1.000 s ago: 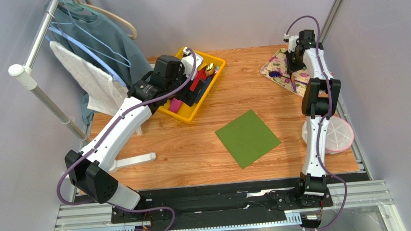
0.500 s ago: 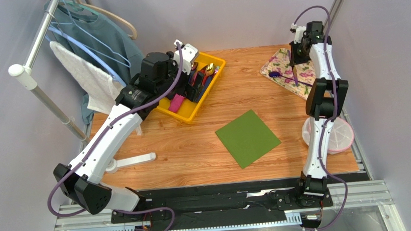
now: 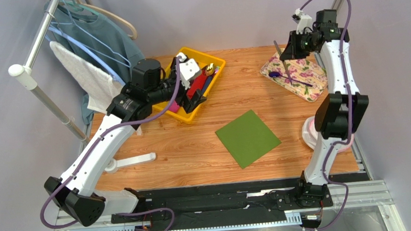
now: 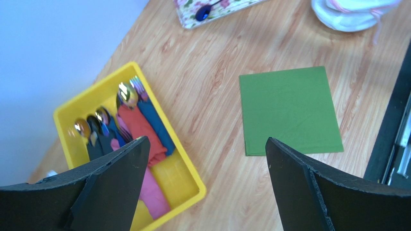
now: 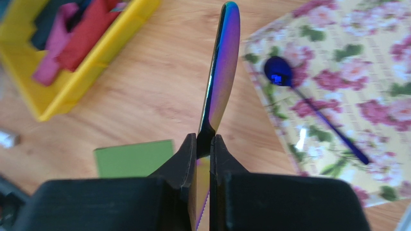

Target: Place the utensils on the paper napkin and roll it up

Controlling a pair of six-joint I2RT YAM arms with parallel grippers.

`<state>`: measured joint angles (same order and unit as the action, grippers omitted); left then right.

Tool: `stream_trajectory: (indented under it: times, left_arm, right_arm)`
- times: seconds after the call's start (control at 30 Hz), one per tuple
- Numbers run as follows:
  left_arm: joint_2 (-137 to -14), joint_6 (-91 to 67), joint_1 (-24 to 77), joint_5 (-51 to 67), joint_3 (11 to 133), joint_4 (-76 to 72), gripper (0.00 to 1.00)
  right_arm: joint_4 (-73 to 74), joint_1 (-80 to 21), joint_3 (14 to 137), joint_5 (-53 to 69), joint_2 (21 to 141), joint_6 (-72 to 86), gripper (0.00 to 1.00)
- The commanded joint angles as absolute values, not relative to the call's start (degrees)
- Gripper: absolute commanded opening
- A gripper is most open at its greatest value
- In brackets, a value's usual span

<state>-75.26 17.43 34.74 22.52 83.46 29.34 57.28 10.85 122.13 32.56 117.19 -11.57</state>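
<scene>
Risen off the floral mat (image 5: 366,57), my right claw (image 5: 204,140) pinches an iridescent utensil (image 5: 223,72), handle showing; left claw (image 4: 205,142) spread.

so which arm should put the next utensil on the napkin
Right: its claw is shut on a utensil, held up near the mat. The left claw hangs open and empty at the tray.

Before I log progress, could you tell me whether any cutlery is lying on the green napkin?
No, the green napkin lies bare on the wooden table.
</scene>
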Motion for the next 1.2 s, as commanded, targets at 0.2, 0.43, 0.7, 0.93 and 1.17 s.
stream_trajectory:
  times: [0.2,0.43,0.7,0.93,1.17]
  left_arm:
    - [-68.29,51.05,37.17,39.03,77.35,28.74,0.92]
    - [-70.31,62.92,46.12,29.37,73.92,29.88,0.88]
    - [-74.18,66.44,48.16,29.44,73.65,31.81,0.84]
    - [-76.02,66.79,49.31,29.62,73.04,34.01,0.8]
    - [-77.69,68.03,50.18,29.44,72.86,35.77,0.74]
  right_arm:
    - [63.63,0.27,97.84,53.25,92.58,-11.07,0.0]
    - [63.02,-13.42,84.21,57.83,85.87,-8.88,0.0]
    - [65.04,-21.0,84.28,59.15,85.25,-7.65,0.0]
    - [66.35,-24.6,86.57,58.71,86.04,-7.56,0.0]
    - [66.62,-26.19,88.77,59.15,86.48,-6.94,0.0]
